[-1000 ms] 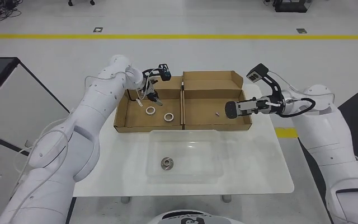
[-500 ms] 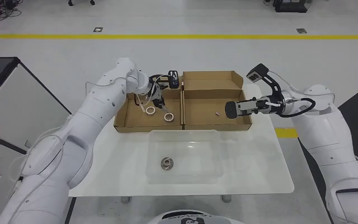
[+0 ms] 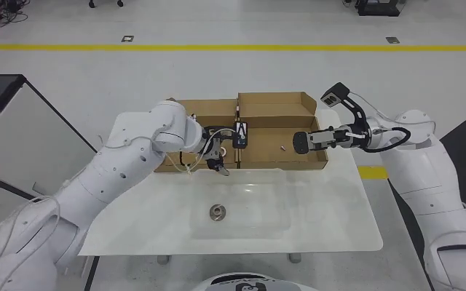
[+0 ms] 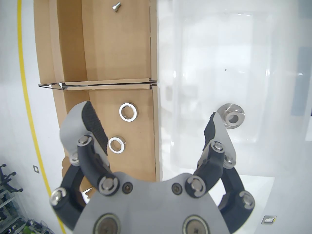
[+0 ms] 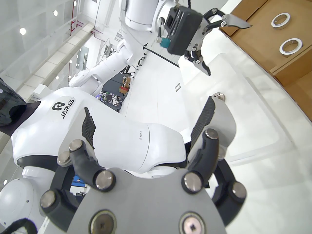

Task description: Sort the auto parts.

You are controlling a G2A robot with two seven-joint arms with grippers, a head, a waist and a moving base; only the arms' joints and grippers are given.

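A flanged metal bushing (image 3: 217, 212) (image 4: 231, 116) (image 5: 218, 96) lies in the clear plastic tray (image 3: 273, 218). Two silver rings (image 4: 128, 112) (image 4: 116, 144) (image 5: 280, 20) rest in the left cardboard box (image 3: 196, 107). Small bolts (image 4: 116, 7) (image 3: 282, 146) lie in the right cardboard box (image 3: 277, 109). My left gripper (image 3: 220, 161) (image 4: 151, 122) (image 5: 228, 49) hangs open and empty over the left box's front wall, between the rings and the bushing. My right gripper (image 3: 297, 142) (image 5: 146, 115) is open and empty above the right box.
The two boxes stand side by side at the back of the white table (image 3: 349, 218), with the tray directly in front of them. The table's right and front margins are bare.
My left arm has swung from the back of the left box forward and rightward to its front wall near the tray. The right arm has not moved.
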